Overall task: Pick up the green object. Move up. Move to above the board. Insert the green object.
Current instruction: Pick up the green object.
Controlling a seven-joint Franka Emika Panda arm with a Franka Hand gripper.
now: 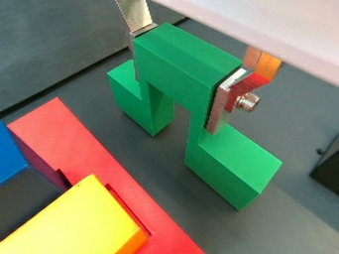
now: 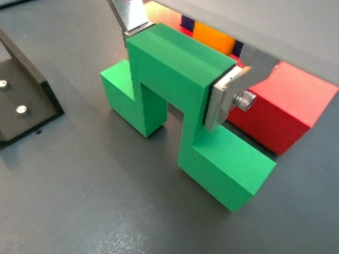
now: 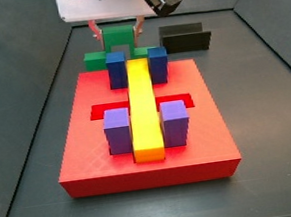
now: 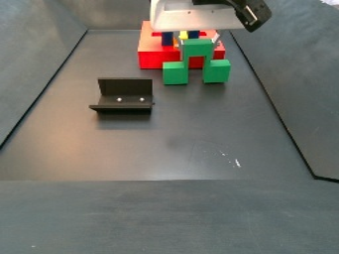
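Both pincer (image 1: 193, 62) fingers on green object (image 1: 185, 104).

The floor (image 4: 199, 139) was a dark grey matte sheet with faint scuffs — dark walls (image 4: 40, 74) rose at its sides, and the fixture (image 4: 122, 97) stood on it.

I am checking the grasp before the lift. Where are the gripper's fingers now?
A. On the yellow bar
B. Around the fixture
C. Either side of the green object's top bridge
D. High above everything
C: in both wrist views the gripper fingers flank the green object at its top bridge.
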